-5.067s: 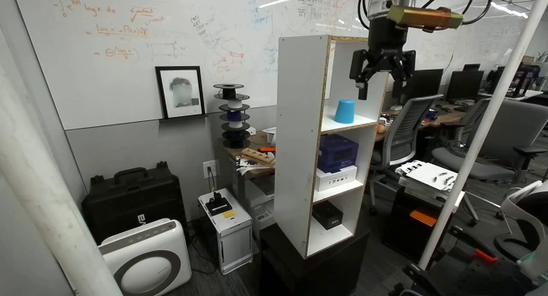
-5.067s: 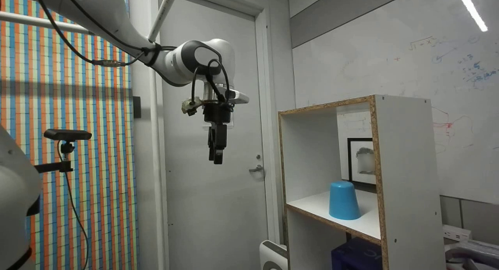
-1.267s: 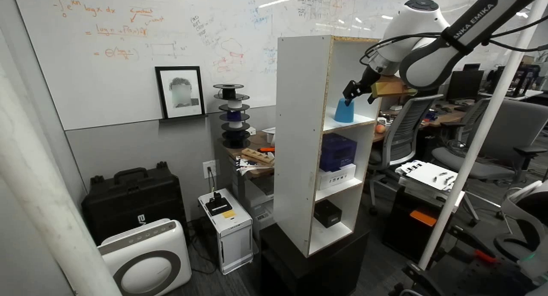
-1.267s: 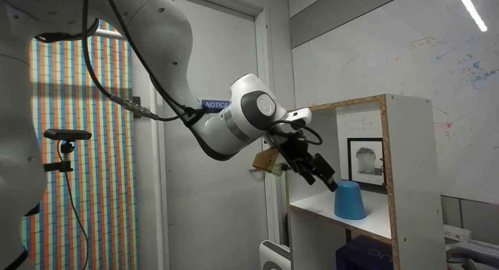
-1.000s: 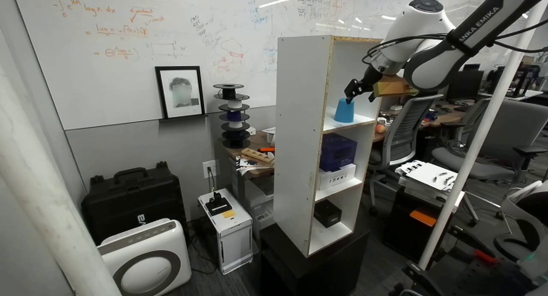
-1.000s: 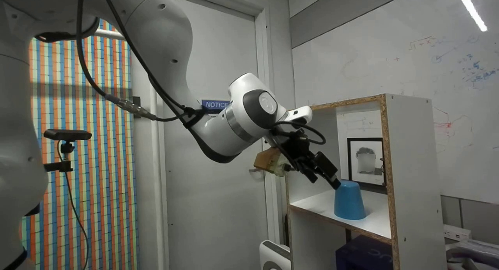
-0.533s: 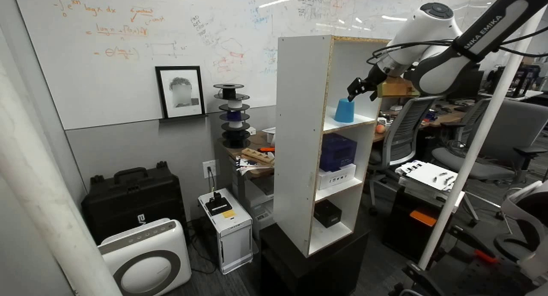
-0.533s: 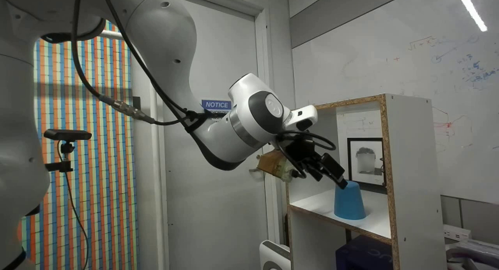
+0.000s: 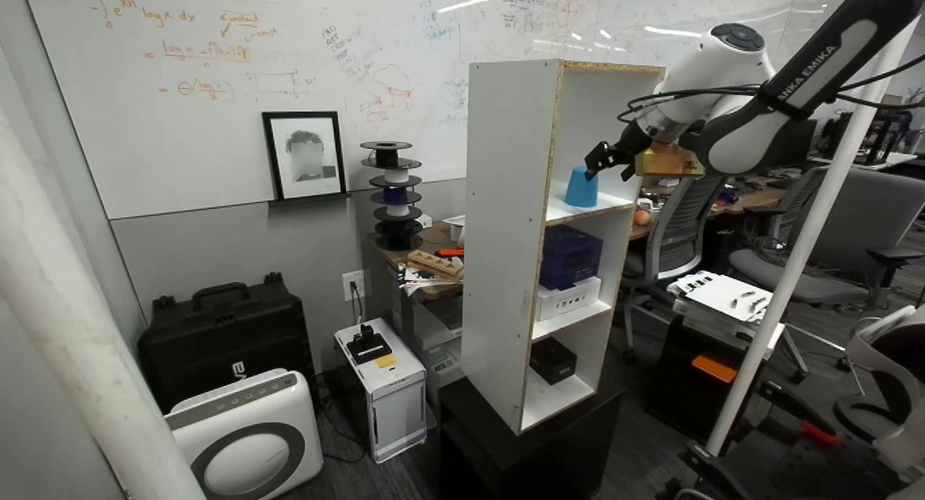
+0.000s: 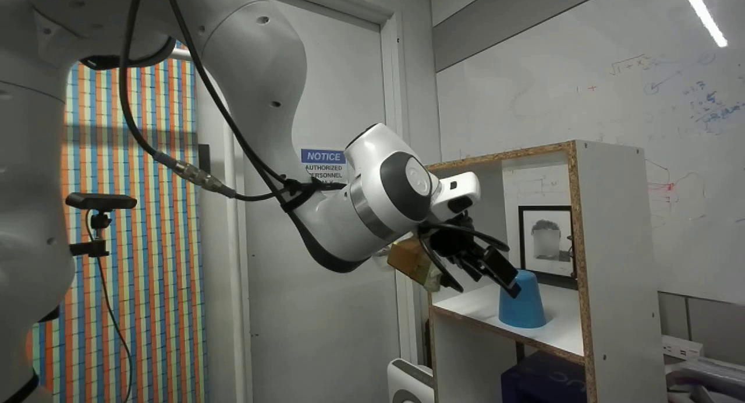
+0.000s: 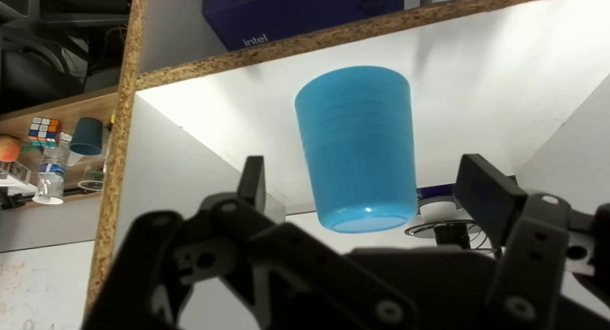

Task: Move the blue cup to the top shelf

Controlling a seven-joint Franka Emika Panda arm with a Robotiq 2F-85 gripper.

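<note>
The blue cup (image 11: 357, 149) stands upside down on the bench (image 11: 486, 101), the white inner board that floors the uppermost compartment of the tall white shelving unit (image 9: 506, 233). Its wide rim is down, set a little back from the bench's chipboard front edge and well apart from the front corner at the left of the wrist view. The top shelf (image 10: 500, 155), the board capping the unit, lies above the cup; its front edge shows in both exterior views.

The robot arm (image 10: 250, 77) reaches toward the open front of the unit, and the end effector (image 11: 366, 170) slants downward at the cup. Its fingers (image 11: 252, 180) are spread wide, with a gap on each side of the cup in the wrist view, and it has hold of nothing. In an exterior view a fingertip (image 10: 511, 289) overlaps the upper part of the cup; whether the two touch I cannot tell.

Below the bench, in the middle compartment, a dark blue box (image 11: 310, 13) lettered "intel" rests on a white box (image 9: 568, 300). A black box (image 9: 553, 360) lies in the lowest compartment. Past the bench's back edge, part of a stack of spools (image 11: 437, 211) shows in the wrist view.
</note>
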